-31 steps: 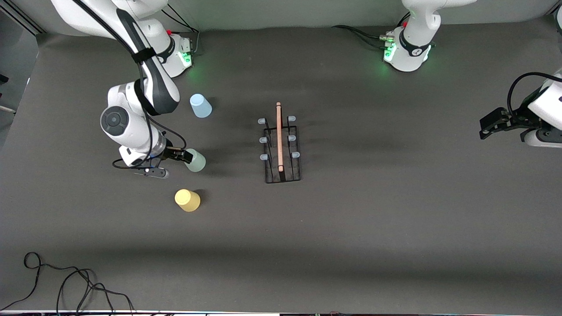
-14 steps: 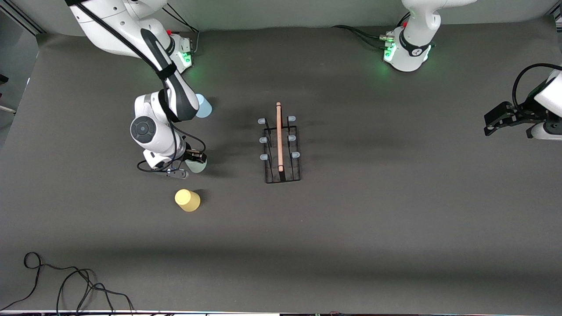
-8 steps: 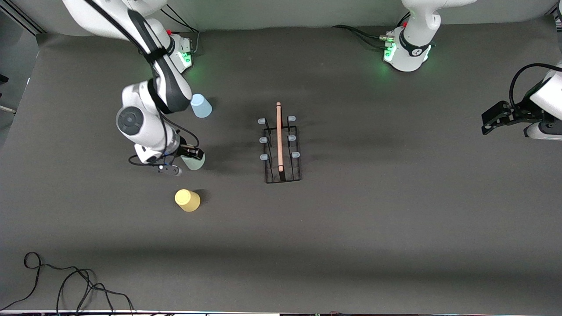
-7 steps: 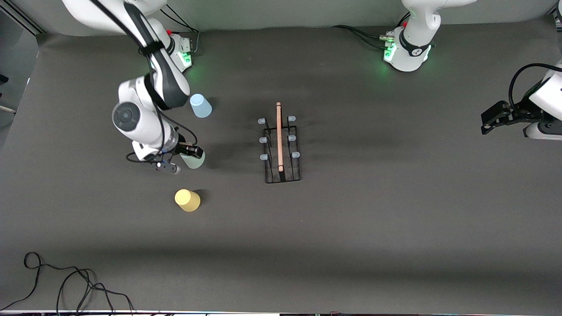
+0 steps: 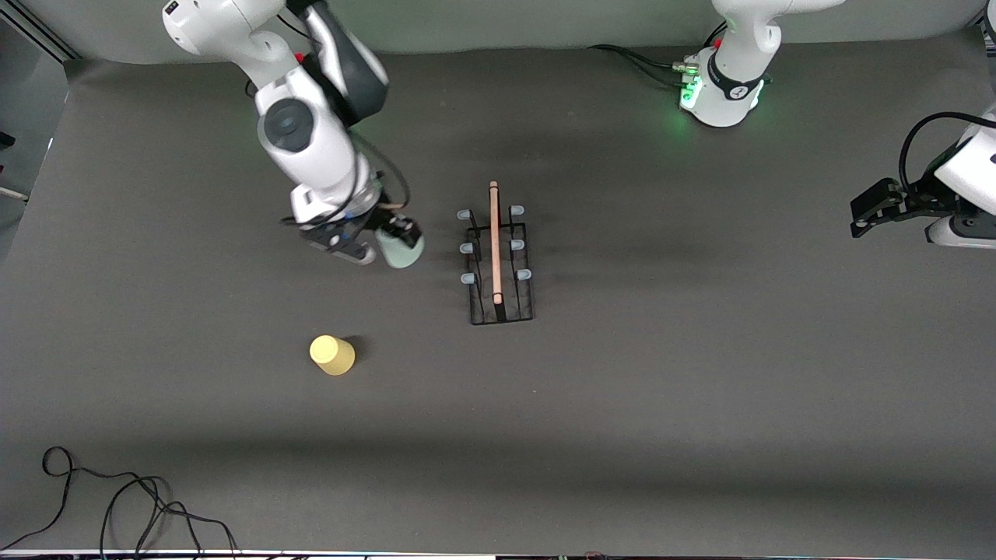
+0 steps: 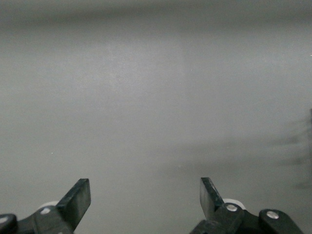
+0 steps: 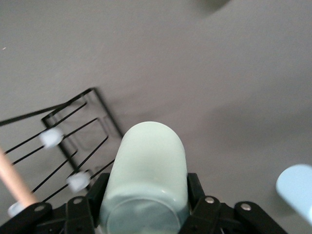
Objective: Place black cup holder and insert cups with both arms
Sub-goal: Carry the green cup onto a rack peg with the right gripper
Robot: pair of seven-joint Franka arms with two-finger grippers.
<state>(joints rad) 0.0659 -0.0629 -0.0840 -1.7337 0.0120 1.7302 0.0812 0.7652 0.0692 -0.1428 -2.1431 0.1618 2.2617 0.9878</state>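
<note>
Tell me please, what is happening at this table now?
The right gripper is shut on the grey-green cup, held in the air beside the black cup holder. The yellow cup stands on the table, nearer the front camera. The left gripper waits open at its end.

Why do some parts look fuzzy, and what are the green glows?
Right wrist view: the grey-green cup in the right pincer is sharp, the black cup holder blurred. Front view: green lamps glow on the bases. Left wrist view: the table looks hazy.
</note>
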